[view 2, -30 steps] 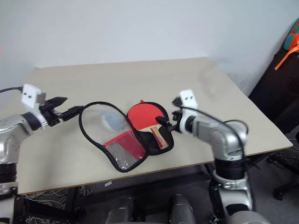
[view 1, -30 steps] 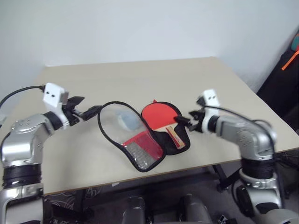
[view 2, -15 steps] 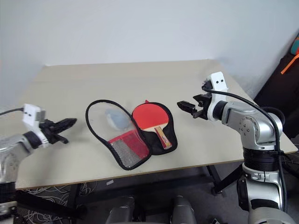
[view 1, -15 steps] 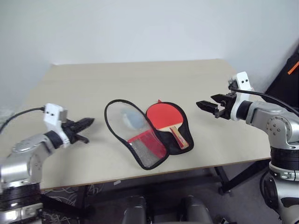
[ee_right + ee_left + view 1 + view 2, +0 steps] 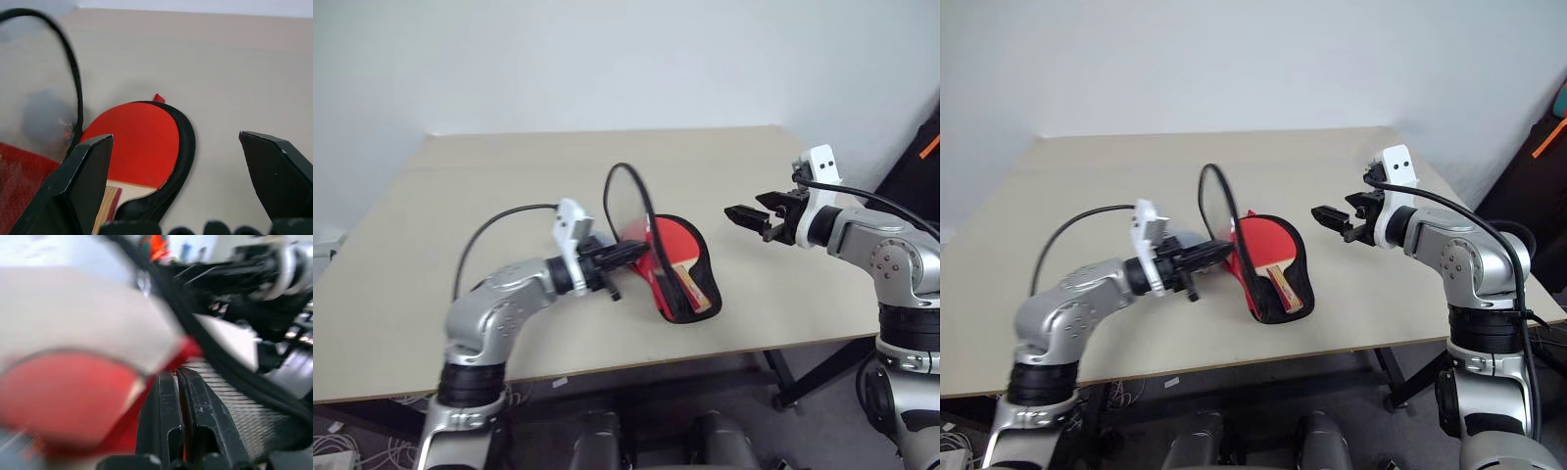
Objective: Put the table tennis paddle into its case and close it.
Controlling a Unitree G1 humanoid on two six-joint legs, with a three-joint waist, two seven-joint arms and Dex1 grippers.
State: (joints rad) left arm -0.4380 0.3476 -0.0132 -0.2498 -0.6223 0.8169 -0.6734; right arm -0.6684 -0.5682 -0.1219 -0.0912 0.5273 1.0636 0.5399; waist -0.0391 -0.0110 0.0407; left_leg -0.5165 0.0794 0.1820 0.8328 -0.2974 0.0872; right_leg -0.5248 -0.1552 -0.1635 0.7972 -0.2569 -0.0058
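Left end effector (image 5: 628, 255) clamped on case (image 5: 641, 211)

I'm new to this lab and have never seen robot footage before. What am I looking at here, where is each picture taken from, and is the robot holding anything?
This is a humanoid robot with two arms, each ending in a gripper with two black fingers. The two wide pictures come from a stereo camera on its head, looking down over a beige table. The two close-up pictures come from cameras on its wrists, looking along each gripper's fingers.

On the table lies the case, a red pouch with black trim, open. The table tennis paddle rests inside its lower half, red face up, wooden handle toward the robot. The case's clear flap stands raised over it.

The left gripper is shut at the flap's edge and seems to be folding it over the paddle. The right gripper hangs open beside the case, holding nothing.
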